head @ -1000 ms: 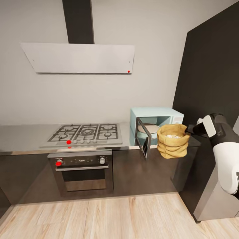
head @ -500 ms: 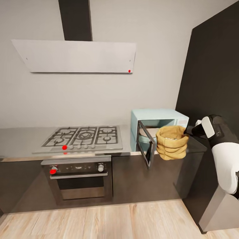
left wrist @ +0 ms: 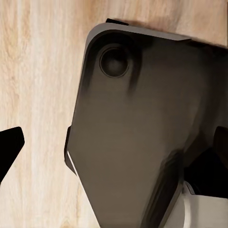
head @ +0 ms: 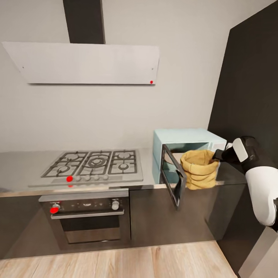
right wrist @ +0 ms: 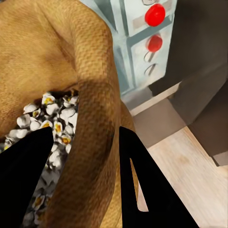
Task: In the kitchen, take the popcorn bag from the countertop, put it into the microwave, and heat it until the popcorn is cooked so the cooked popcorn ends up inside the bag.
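R wrist cam: my right gripper (right wrist: 83,178) has its fingers (right wrist: 142,190) clamped on the rolled rim of the popcorn bag (right wrist: 71,61), one dark finger inside, one outside. Popcorn (right wrist: 52,128) sits inside the bag, whitish w/ yellow bits. Past the bag, the microwave (right wrist: 137,33) panel w/ red dots.

L wrist cam: left gripper (left wrist: 114,152) looks down at the wood floor (left wrist: 33,71) and a grey robot base (left wrist: 137,133); fingers (left wrist: 9,145) apart, nothing between.

Head cam: right arm (head: 262,181) at 3 o'clock reaches in toward the bag (head: 199,170), which is held just in front of the open microwave (head: 187,139), beside its swung-out door (head: 173,173), over the counter (head: 23,170) edge. Can't tell if the bag touches the counter. Hob (head: 92,164) and oven (head: 87,214) at 7 to 8 o'clock, hood (head: 85,63) farther up at 11.
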